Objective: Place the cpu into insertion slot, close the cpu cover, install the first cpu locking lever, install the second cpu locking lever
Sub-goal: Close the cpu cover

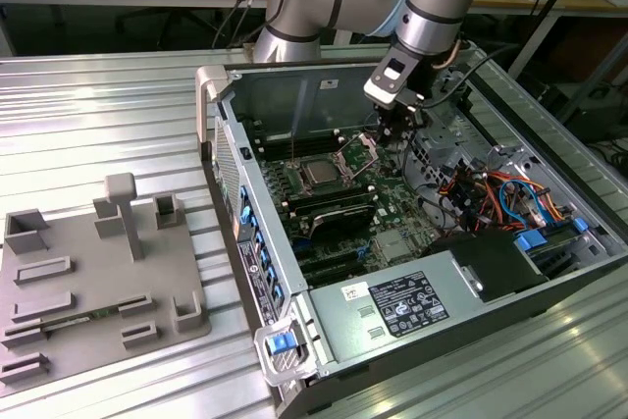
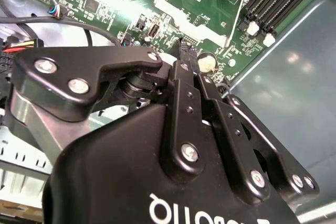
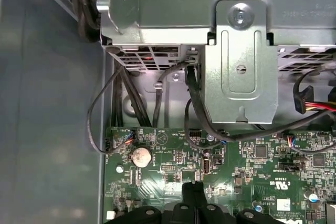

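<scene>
cpu (image 1: 319, 172) seated flat in insertion slot (image 1: 339, 170). cpu cover (image 1: 359, 151) stands hinged up at the slot's edge, on the exterior view's right. Hand (image 1: 395, 132) just past the cover, low over the green board (image 3: 168, 161), fingers (image 3: 191, 195) pinched together, gripping nothing. Case (image 1: 392, 301) sits on the ribbed tabletop (image 1: 98, 115).

In the exterior view the cpu (image 1: 320, 173), a small flat square with a silver-grey metal top, lay level inside the slot (image 1: 302, 170). The slot was a dark square socket with a black rim, set into the green board; the chip hid its pin field. The cover (image 1: 360, 151), a shiny silver frame with a square window, stood tilted up and open. It rose from the slot's edge toward the exterior view's right and did not rest on the cpu. The locking levers could not be told apart there.
</scene>
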